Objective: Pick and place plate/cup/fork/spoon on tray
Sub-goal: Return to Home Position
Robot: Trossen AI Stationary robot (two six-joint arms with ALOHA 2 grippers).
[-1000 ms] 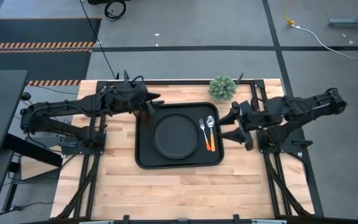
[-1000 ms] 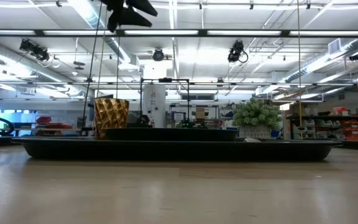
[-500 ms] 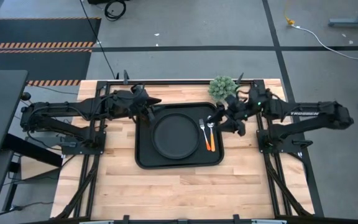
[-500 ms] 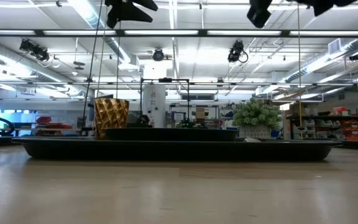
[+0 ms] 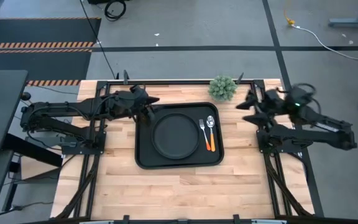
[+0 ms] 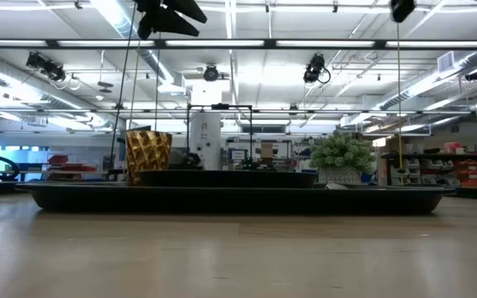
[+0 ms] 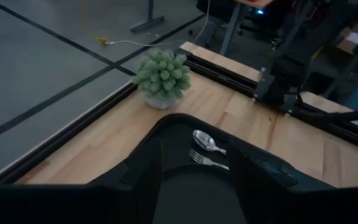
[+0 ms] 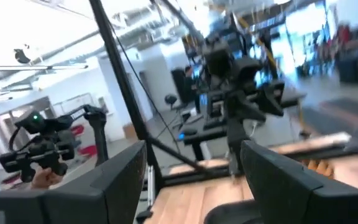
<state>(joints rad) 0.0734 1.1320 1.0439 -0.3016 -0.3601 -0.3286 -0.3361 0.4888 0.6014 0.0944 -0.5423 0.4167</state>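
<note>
Left arm: reaches in from the left side of the table, forearm roughly level, wrist high above the surface. Left gripper (image 5: pixel 149 103): its 2 dark fingers (image 7: pixel 143 180) stand parted, with nothing between them. Right arm: drawn back over the right side of the table, elbow folded, wrist raised and tilted upward. Right gripper (image 5: pixel 246 101): points toward the table's middle; its 2 fingers (image 8: pixel 120 177) stand wide apart and appear empty, though motion blur softens their outline.
</note>
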